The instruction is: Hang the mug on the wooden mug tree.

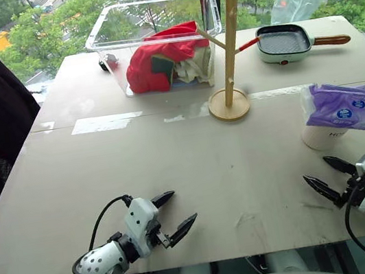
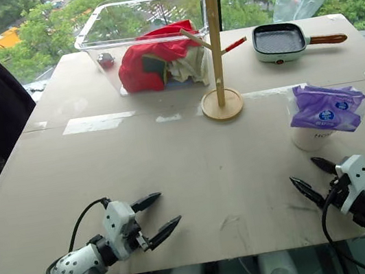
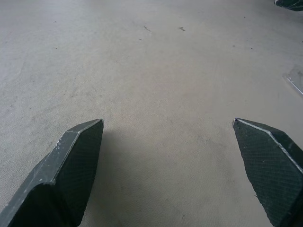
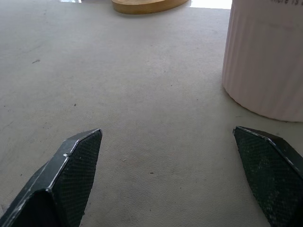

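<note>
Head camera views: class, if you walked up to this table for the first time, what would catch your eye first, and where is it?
Probably the red cloth bundled inside the clear plastic bin at the table's far side, with the wooden mug tree standing just right of it. Next, the purple wipes packet resting on top of the mug near the right edge, just beyond the open right gripper. The left gripper is open too, over bare table.

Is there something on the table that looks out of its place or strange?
Yes. A purple wipes packet lies on top of the mug, covering its mouth, so the mug cannot be hung on the wooden mug tree as it is. Red cloth is bundled loosely in the clear bin. Nothing looks spilled or broken.
</note>
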